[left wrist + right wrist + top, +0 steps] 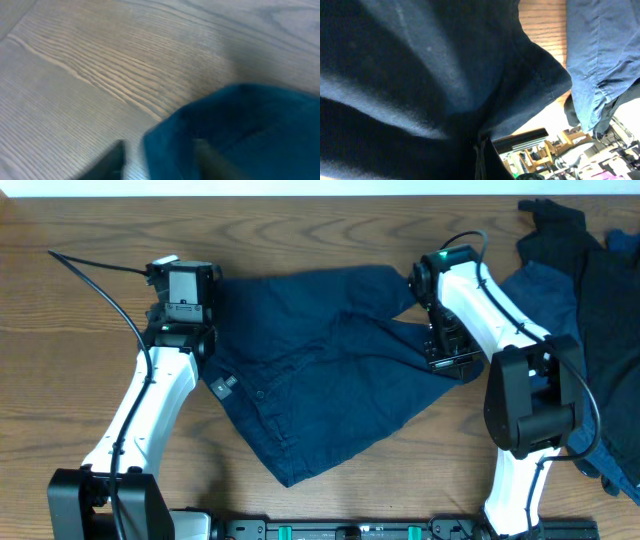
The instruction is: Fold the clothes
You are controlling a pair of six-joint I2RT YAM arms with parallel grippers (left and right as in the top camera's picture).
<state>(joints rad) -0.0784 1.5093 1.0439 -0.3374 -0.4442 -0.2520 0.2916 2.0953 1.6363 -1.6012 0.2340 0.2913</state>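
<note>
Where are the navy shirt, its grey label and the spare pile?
navy shirt (pixel 330 370), overhead, middle of the cloth.
grey label (pixel 224 388), overhead, its centre, by the shirt's left edge.
pile (pixel 610 320), overhead, dark top garment.

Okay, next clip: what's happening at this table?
A dark navy garment lies spread on the table, being folded. The right gripper is pinched shut on its right edge. The left gripper stands open at the left edge, with cloth between its jaws. More blue clothes lie heaped at far right.
</note>
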